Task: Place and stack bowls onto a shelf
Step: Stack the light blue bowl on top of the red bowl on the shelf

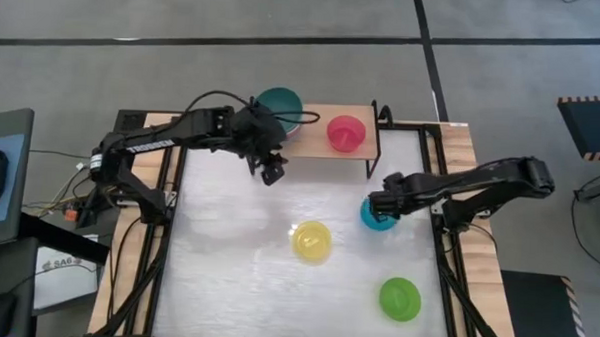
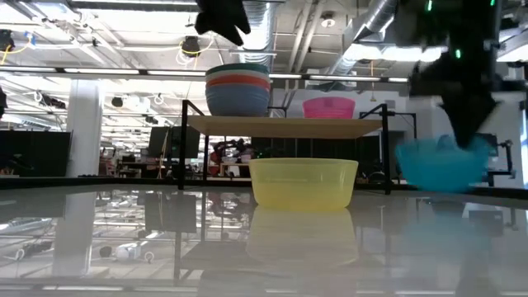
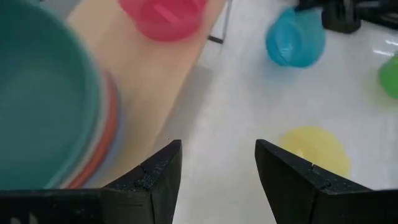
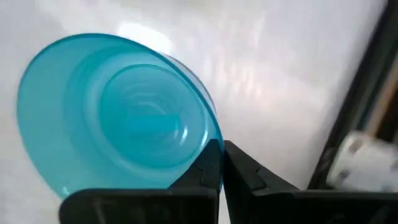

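On the shelf (image 1: 316,139) stands a stack of large bowls with the dark teal one (image 1: 279,106) on top, and beside it the pink bowl (image 1: 345,132). In the low view the stack (image 2: 238,89) and the pink bowl (image 2: 328,107) rest on the plank. The yellow bowl (image 1: 311,241) and the lime green bowl (image 1: 400,297) sit on the table. My left gripper (image 1: 271,172) hangs open in front of the stack, holding nothing. My right gripper (image 1: 377,204) is shut on the cyan bowl (image 1: 378,217), right of the shelf's front. My right gripper (image 4: 222,144) pinches the cyan bowl's rim (image 4: 210,138), one finger inside the wall and one outside. The fingers come from above, slanting from the table's right. The bowl (image 2: 441,163) sits tilted below them; whether its base is clear of the table I cannot tell.
The shelf's black legs (image 1: 374,169) stand at the table's far side. The pink bowl takes the plank's right part, with bare wood (image 3: 155,68) between it and the stack. Open white table (image 1: 226,276) lies left of the yellow bowl.
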